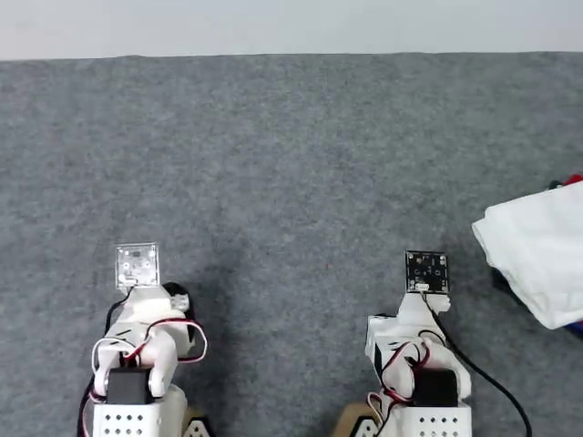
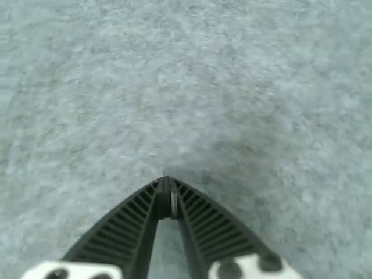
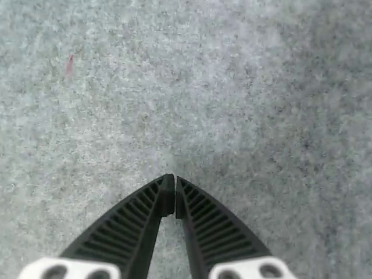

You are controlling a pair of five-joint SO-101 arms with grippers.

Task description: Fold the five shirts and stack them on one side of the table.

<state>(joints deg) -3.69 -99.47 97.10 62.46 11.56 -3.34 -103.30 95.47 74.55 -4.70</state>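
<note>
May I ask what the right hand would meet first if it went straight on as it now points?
Most likely the grey mat: the right hand, shut, points down at it, with nothing in between.

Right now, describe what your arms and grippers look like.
White shells, black motors, looped red and white wires. One arm carries a pale square board, the other arm a black one with a trailing black cable. The left gripper and right gripper are black, ribbed and tapering.
</note>
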